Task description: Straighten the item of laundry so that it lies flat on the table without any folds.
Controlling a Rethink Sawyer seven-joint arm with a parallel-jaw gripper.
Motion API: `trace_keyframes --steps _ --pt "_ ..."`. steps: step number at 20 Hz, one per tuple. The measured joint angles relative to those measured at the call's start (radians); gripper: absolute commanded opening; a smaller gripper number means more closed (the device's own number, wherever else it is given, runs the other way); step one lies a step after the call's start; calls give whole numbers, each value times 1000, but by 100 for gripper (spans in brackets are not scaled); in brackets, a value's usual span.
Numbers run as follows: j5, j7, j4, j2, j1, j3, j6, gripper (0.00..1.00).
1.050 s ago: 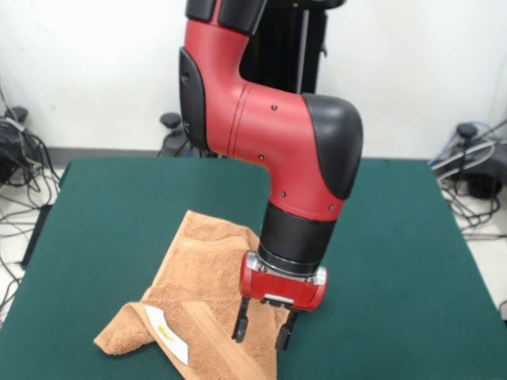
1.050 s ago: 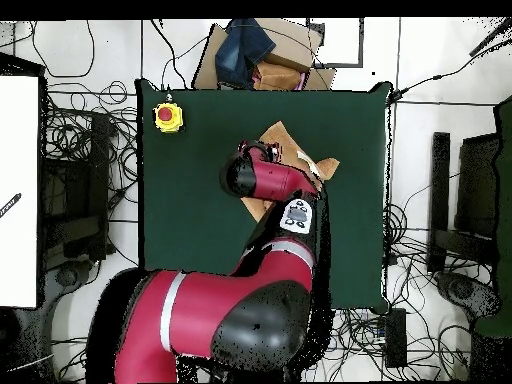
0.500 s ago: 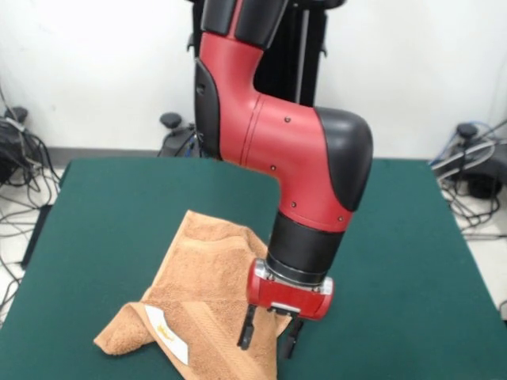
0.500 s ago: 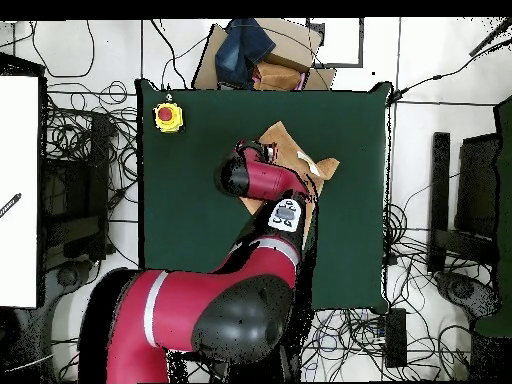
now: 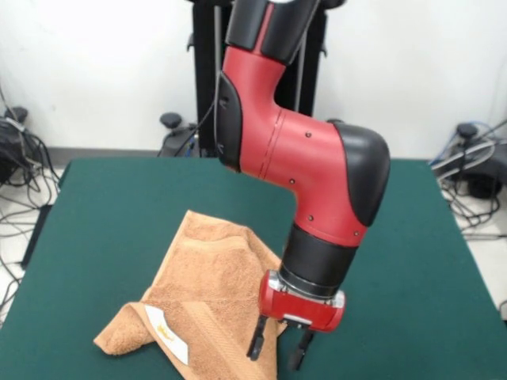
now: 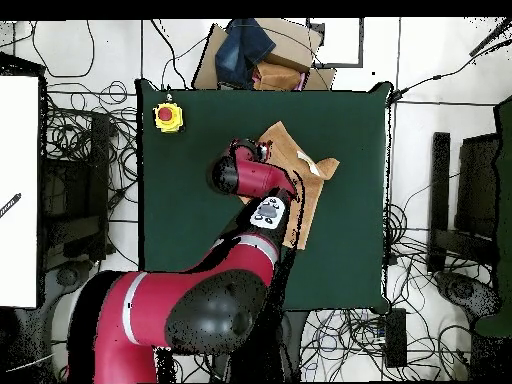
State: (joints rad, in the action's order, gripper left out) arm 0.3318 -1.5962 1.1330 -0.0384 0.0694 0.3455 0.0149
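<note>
The towel (image 5: 207, 305) lies rumpled on the green worktop (image 5: 119, 214), toward its near edge in the front view, one corner folded over so the white label (image 5: 166, 332) faces up. The red arm (image 5: 305, 170) comes down bent at the elbow, wrist pointing at the worktop. Its hand (image 5: 276, 355) hangs right at the towel's edge, both fingers (image 5: 257, 342) spread apart with nothing between them. A yellow box with a red button (image 6: 168, 116) sits at one worktop corner.
</note>
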Motion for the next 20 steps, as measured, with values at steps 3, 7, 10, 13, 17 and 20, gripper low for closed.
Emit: trace_keyframes --steps 3,7,10,13,17,20 --pt "24 0 -29 -30 12 27 0 100" --pt "57 0 -75 -85 26 95 0 100" --pt "77 0 -96 -116 37 143 0 100" --pt "107 0 -120 -158 51 210 0 100" --pt "130 0 -127 -195 66 271 0 100" --pt "132 0 -126 -203 71 283 0 100"
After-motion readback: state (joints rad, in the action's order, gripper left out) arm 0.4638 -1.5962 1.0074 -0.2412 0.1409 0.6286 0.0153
